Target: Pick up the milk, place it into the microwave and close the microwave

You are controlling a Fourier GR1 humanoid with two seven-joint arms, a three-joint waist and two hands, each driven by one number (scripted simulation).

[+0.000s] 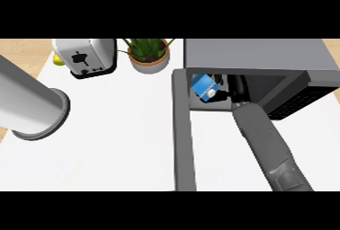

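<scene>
The milk (203,85), a small blue carton with a white cap, sits tilted inside the open microwave (266,56) at the upper right, in the left part of its cavity. My right hand (238,89) reaches into the cavity right beside the carton, and its thumb and fingers curl against the carton's right side. The grey right forearm (266,143) runs up from the lower edge to the opening. The microwave door (184,134) is swung wide open toward me, left of that forearm. A grey cylinder with a dark rim stands at the left edge; my left arm does not show.
A silver toaster (87,57) stands at the back left of the white counter (113,143), with a yellow-green fruit (58,60) behind it. A potted plant (149,56) stands between the toaster and the microwave. The microwave's dark control panel (299,101) is at the right.
</scene>
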